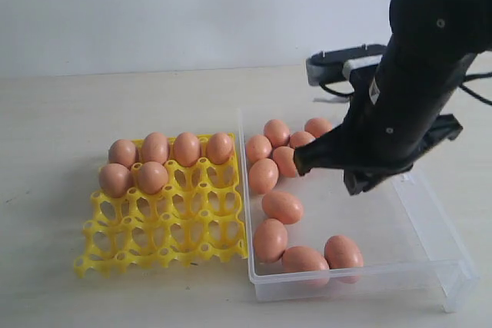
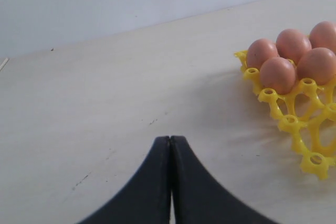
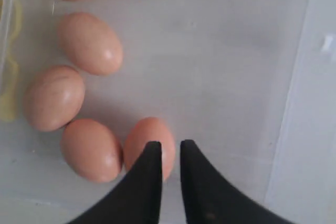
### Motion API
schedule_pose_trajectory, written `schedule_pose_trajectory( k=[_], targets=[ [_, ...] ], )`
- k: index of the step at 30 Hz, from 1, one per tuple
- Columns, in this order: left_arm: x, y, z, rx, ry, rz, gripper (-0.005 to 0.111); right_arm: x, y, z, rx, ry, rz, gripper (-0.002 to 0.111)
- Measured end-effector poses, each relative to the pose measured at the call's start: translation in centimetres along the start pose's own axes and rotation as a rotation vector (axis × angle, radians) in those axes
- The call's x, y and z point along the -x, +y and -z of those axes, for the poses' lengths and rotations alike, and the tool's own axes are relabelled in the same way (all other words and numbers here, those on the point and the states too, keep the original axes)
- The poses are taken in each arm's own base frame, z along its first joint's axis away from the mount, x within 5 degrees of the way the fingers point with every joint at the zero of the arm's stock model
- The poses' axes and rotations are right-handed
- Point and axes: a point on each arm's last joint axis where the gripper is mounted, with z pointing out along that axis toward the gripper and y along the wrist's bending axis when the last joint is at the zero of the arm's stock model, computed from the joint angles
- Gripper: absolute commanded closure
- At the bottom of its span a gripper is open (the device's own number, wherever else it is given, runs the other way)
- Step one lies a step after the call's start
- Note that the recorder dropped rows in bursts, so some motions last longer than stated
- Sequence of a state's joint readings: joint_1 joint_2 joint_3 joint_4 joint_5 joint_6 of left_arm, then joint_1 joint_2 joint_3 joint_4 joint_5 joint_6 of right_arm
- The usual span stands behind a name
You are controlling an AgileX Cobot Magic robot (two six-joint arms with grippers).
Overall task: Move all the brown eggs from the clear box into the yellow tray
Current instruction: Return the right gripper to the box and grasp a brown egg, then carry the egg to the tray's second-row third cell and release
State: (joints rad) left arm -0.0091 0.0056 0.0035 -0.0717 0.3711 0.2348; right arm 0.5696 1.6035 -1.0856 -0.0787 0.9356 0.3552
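Note:
Six brown eggs [image 1: 171,150] fill the far cups of the yellow tray [image 1: 165,224]. The clear box [image 1: 361,276] to its right holds several more: a cluster [image 1: 277,147] at the back and others [image 1: 282,207] along the front left. My right gripper [image 1: 301,164] hovers above the box. In the right wrist view its fingers [image 3: 169,144] stand slightly open, empty, over one egg [image 3: 149,137] beside five others [image 3: 90,150]. My left gripper [image 2: 170,139] is shut on nothing over bare table, left of the tray corner [image 2: 310,129] and its eggs [image 2: 277,74].
The box's low right wall [image 3: 310,103] runs close beside my right gripper. A grey and black part of my right arm is above the box. The tray's front two rows of cups [image 1: 184,240] are open.

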Motion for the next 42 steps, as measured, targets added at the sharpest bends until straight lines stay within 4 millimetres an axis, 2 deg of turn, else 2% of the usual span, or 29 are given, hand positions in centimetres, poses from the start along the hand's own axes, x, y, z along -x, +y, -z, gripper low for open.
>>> schedule_pose_trajectory(
  k=[1, 3, 8, 19, 21, 22, 25, 26, 27, 31, 34, 37, 40, 42],
  targets=[
    [0.0, 0.0, 0.0, 0.0, 0.0, 0.0, 0.107, -0.7, 0.1, -0.7, 0.024, 0.024, -0.016, 0.059],
    [0.0, 0.0, 0.0, 0.0, 0.0, 0.0, 0.107, -1.7, 0.4, -2.0, 0.084, 0.046, -0.052, 0.047],
    [0.0, 0.0, 0.0, 0.0, 0.0, 0.0, 0.107, -2.9, 0.6, -4.7, 0.116, 0.078, -0.096, 0.047],
    [0.0, 0.0, 0.0, 0.0, 0.0, 0.0, 0.107, -2.9, 0.6, -8.5, 0.073, 0.126, -0.08, 0.047],
    [0.0, 0.0, 0.0, 0.0, 0.0, 0.0, 0.107, -3.0, 0.6, -9.0, 0.067, 0.142, -0.08, 0.053],
    [0.0, 0.0, 0.0, 0.0, 0.0, 0.0, 0.107, -3.0, 0.6, -9.2, 0.064, 0.15, -0.08, 0.061],
    [0.0, 0.0, 0.0, 0.0, 0.0, 0.0, 0.107, -3.1, 0.6, -9.6, 0.058, 0.165, -0.078, 0.094],
    [0.0, 0.0, 0.0, 0.0, 0.0, 0.0, 0.107, -3.1, 0.5, -9.6, 0.053, 0.164, -0.071, 0.106],
    [0.0, 0.0, 0.0, 0.0, 0.0, 0.0, 0.107, -3.1, 0.5, -9.7, 0.048, 0.16, -0.064, 0.108],
    [0.0, 0.0, 0.0, 0.0, 0.0, 0.0, 0.107, -3.0, 0.1, -9.4, 0.022, 0.141, 0.012, 0.108],
    [0.0, 0.0, 0.0, 0.0, 0.0, 0.0, 0.107, -2.5, 0.1, -8.0, 0.033, 0.067, 0.042, 0.108],
    [0.0, 0.0, 0.0, 0.0, 0.0, 0.0, 0.107, -1.1, 0.6, -5.3, 0.096, -0.155, 0.086, 0.108],
    [0.0, 0.0, 0.0, 0.0, 0.0, 0.0, 0.107, 0.7, 2.2, -2.3, 0.189, -0.478, 0.168, 0.108],
    [0.0, 0.0, 0.0, 0.0, 0.0, 0.0, 0.107, 1.6, 3.5, -1.1, 0.236, -0.652, 0.222, 0.108]
  ],
)
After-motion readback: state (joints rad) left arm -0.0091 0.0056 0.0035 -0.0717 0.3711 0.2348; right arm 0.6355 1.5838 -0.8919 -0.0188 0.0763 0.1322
